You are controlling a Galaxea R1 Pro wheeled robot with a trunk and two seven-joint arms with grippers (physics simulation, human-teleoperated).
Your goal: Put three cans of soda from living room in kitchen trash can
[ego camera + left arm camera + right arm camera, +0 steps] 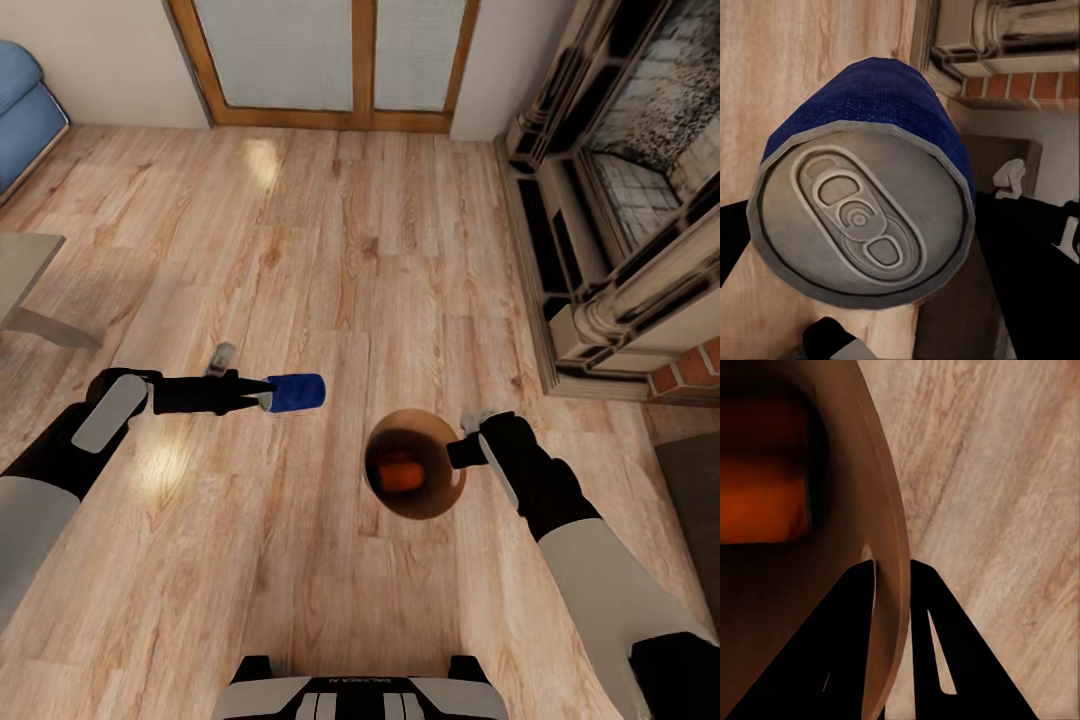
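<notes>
My left gripper (262, 392) is shut on a dark blue can of soda (297, 391), held sideways above the wood floor, left of the bin. In the left wrist view the can's silvery top (862, 217) faces the camera. The tash can (446, 494), copper-brown inside, is held at its rim by my right gripper (463, 455). One black finger (840, 660) is inside the bin's wall (881, 502) and the other outside it. An orange can (402, 472) lies inside the bin, also seen as an orange can (757, 502) past the rim. A small greyish part (221, 357) sits on my left gripper.
The ornate fireplace (620, 230) with its brick base runs along the right. A blue sofa (25, 110) and a low table (25, 270) stand at the left. Wood-framed doors (330, 60) close off the far wall. A dark mat (695, 500) lies at the right edge.
</notes>
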